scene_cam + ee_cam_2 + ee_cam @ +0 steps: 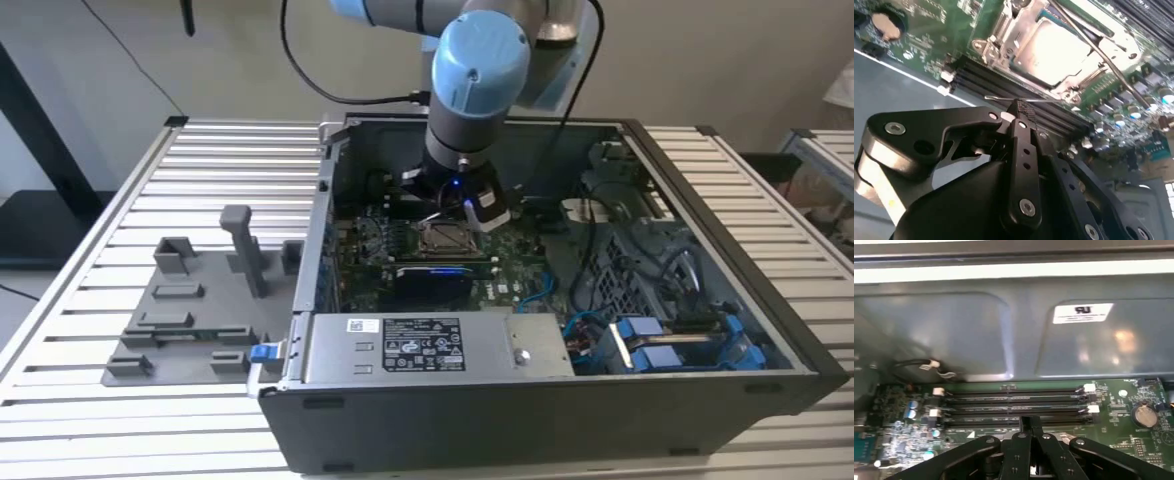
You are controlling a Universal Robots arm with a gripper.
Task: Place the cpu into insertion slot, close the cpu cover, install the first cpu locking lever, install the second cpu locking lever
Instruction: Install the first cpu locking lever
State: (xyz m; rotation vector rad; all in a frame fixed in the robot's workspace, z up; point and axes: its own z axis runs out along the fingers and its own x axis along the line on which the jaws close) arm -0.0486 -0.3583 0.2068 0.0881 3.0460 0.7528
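Inside an open computer case (pixel 747 390) on a slatted metal table (pixel 200 170), a blue-and-grey robot arm (pixel 470 90) reaches down at a slant over the motherboard (pixel 514 275). Its black gripper (pixel 1021 112) hangs just above the row of dark memory slots (pixel 1014 407), right beside the CPU socket. The fingers (pixel 1024 107) are pressed together with no gap between them, and their tips sit against a thin wire locking lever (pixel 1019 100) that runs along the socket's edge; whether they actually pinch it cannot be told. The cpu (pixel 1059 52), a pale silver square, lies seated in the socket. The cpu cover (pixel 1004 25), a shiny metal frame, lies down around it, its cut-out middle leaving the chip's top showing. A second thin lever (pixel 1094 45) slants across the cover. In the exterior view, a grey power-supply box (pixel 427 345) sits at the case's near side, and a grey fixture tray (pixel 187 320) rests on the table towards the exterior view's left.
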